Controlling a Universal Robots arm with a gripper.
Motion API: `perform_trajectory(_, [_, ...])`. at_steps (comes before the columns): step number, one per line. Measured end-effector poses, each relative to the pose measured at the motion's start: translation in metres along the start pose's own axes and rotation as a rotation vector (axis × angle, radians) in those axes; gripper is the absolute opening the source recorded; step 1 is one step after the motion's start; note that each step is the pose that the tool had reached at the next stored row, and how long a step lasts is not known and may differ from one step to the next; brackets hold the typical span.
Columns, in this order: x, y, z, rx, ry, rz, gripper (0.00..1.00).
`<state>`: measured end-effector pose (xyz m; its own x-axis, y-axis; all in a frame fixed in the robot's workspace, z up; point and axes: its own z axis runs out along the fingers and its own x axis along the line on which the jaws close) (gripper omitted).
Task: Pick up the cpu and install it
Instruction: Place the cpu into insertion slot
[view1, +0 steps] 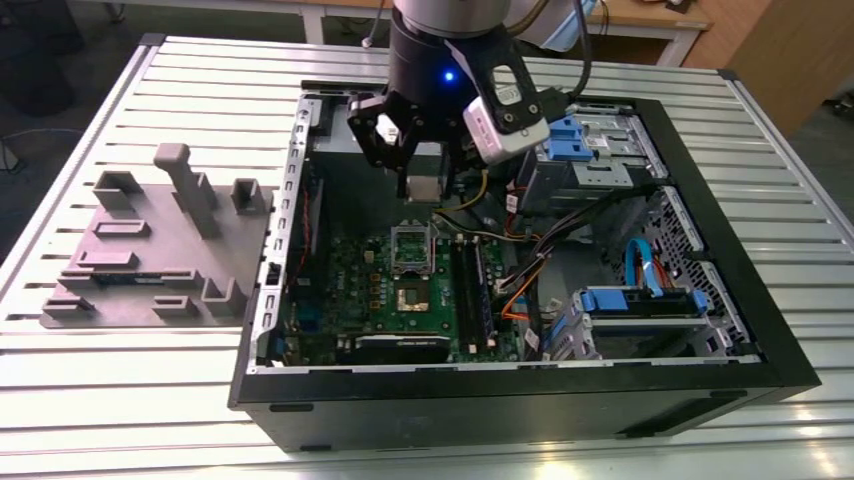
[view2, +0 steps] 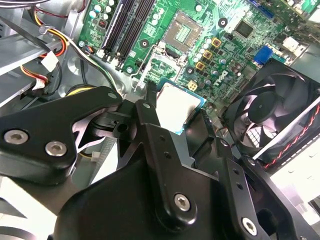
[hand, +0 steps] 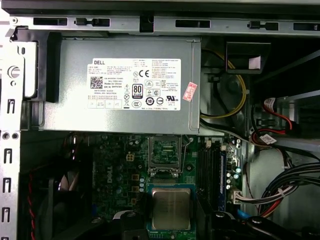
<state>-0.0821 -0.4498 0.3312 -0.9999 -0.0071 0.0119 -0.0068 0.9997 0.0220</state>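
Gripper: the gripper (view1: 419, 178) hangs inside the open computer case (view1: 747, 330), near the case's far wall, with its black fingers (view2: 147, 117) clamped on the cpu.
Cpu: the cpu (view2: 177, 107) is a thin square chip with a pale silvery top and a green-blue border, held between the fingertips by two opposite edges; in the first wrist view it sits flat-faced (hand: 171, 208) with the metal side toward the camera.
Cpu in the exterior view: a small pale square (view1: 424, 187) at the fingertips, well above the board.
Long axis: none to speak of, since the chip is square; its edges look roughly parallel to the socket frame's edges in the first wrist view, though a slight twist cannot be ruled out.
Socket: the open socket (hand: 165, 151) lies on the green motherboard (view1: 360, 275), just on the board side of the large grey power supply (hand: 120, 85) that lines the case's far wall.
Key relation: the cpu is held apart from the socket, above the board; in the first wrist view the chip covers the socket, the socket's raised metal frame showing between the chip and the power supply.
Neighbours: the black memory slots (hand: 212, 170) run beside the socket on one side, a black fan (view2: 272, 112) sits on the other.
Grey fixture: the fixture (view1: 160, 250) stands on the table's slatted top outside the case, toward the exterior view's left.
Stage, as judged: the chip is picked up but not seated.
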Motion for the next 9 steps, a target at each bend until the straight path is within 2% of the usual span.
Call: perform_trajectory(9, [0.0000,-0.0009,0.0023,0.0004,0.0002,0.000,0.47])
